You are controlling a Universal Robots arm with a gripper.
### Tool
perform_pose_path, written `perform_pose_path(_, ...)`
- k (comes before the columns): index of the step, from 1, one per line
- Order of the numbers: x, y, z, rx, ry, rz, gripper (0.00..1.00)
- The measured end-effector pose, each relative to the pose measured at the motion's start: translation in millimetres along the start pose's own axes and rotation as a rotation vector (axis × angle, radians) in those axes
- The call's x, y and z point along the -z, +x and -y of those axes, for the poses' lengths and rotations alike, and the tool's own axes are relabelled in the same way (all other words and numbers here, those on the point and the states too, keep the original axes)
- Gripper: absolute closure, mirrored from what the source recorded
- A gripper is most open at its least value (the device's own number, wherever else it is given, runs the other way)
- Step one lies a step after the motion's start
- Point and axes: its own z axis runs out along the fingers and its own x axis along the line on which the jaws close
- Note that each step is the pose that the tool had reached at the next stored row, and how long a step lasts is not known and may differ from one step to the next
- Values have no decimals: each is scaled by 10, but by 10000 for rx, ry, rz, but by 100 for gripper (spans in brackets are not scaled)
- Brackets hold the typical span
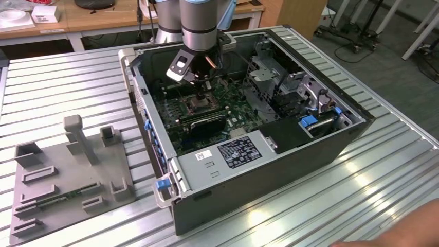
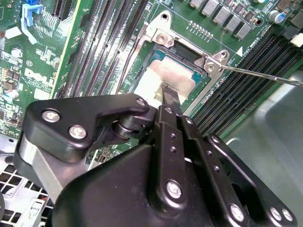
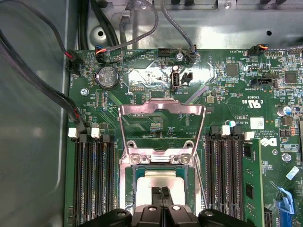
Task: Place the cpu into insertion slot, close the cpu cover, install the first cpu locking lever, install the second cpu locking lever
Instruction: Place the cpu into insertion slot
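Cpu (image 3: 163,178) location for the caption? (desk)

Working down in size: the open computer case (image 1: 274,149) holds the green circuit board (image 1: 205,116), and the insertion slot (image 3: 129,187) sits on that board. Long black memory slots (image 3: 94,179) flank the insertion slot on two sides. The cpu cover (image 3: 161,111) is swung open, hinged at the insertion slot's edge and tipped away from it, with the board visible through its window. The cpu lies flat inside the insertion slot, pale face up. A thin wire lever (image 2: 265,75) angles away from one corner of the insertion slot. (photographer)

And the gripper (image 3: 161,190)? (desk)

Directly over the insertion slot, hanging from the arm (image 1: 199,25). Its two black fingers (image 2: 170,97) are pressed together, tips at the cpu's top face. Whether they touch it cannot be told. (photographer)
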Motion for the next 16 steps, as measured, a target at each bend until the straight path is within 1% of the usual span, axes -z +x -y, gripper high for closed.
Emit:
perform_pose_path(1,0,0,0,0,0,0,89)
perform_pose_path(3,1,0,0,1,39,4,89)
perform_pose_path(4,1,0,0,0,43,4,89)
perform_pose_path(9,-1,0,0,-1,48,2,89)
perform_pose_path(14,-46,-1,4,-1,48,1,89)
perform_pose_path(16,-48,-1,4,0,49,4,89)
